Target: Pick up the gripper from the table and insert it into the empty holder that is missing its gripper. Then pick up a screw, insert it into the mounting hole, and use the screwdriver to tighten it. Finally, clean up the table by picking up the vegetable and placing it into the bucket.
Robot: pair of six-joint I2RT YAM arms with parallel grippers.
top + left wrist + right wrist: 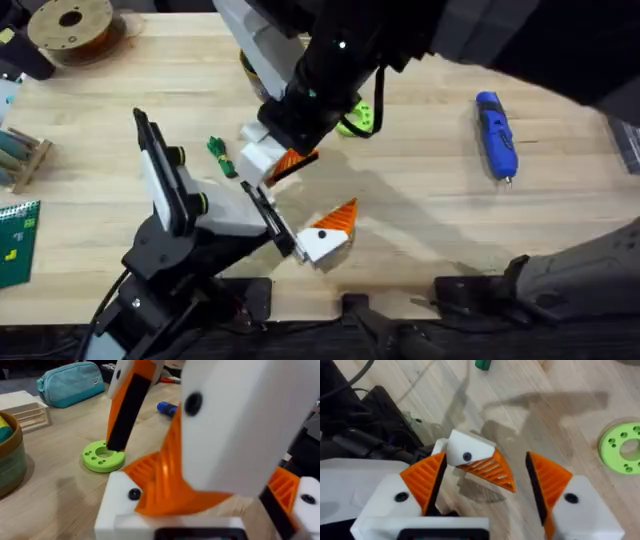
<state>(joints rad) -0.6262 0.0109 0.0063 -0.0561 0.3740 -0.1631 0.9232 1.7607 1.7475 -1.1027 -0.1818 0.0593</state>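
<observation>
Both grippers meet at mid-table. My right gripper reaches in from the far side, open, its orange ribbed fingers spread wide. Between them shows one white block with an orange fin of my left gripper. The left gripper is open too, with a white finger block of the right arm between its own. The loose gripper, the empty holder and the screw are hidden. The vegetable lies left of the grippers. The blue screwdriver lies far right. The bucket stands behind.
A bright green ring disc lies just right of the right gripper. A filament spool sits at the back left, a wooden rack and a green board at the left edge. A teal pouch lies beyond.
</observation>
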